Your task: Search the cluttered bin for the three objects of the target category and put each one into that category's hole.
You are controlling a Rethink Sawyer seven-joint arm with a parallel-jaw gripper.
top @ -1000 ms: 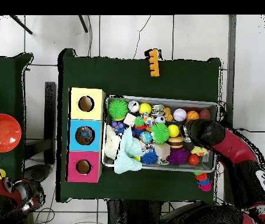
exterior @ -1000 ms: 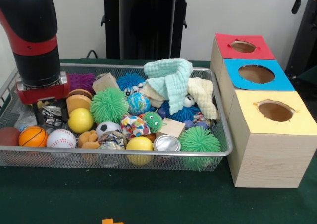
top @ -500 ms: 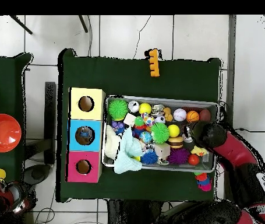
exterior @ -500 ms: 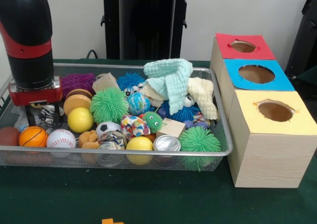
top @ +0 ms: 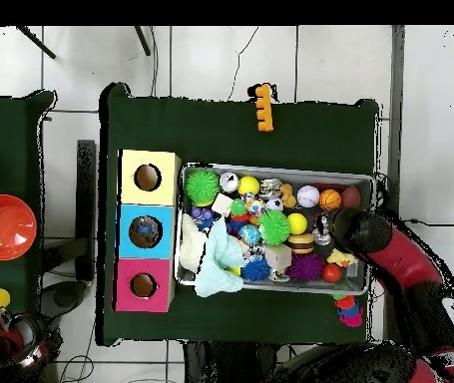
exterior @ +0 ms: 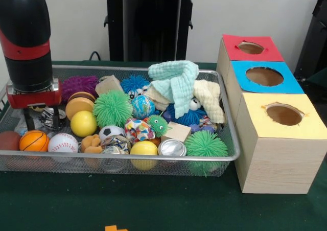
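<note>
Your pincer (exterior: 42, 119) is hanging in the wire bin's (exterior: 153, 162) left end with its two black fingers (exterior: 27, 119) spread, straddling a crumpled silver can (exterior: 51, 116) without closing on it. A yellow ball (exterior: 83, 123) is sitting just beside it, and a second can (exterior: 171, 148) is lying by the front rim. The three coloured boxes (exterior: 268, 118) are standing outside the bin.
</note>
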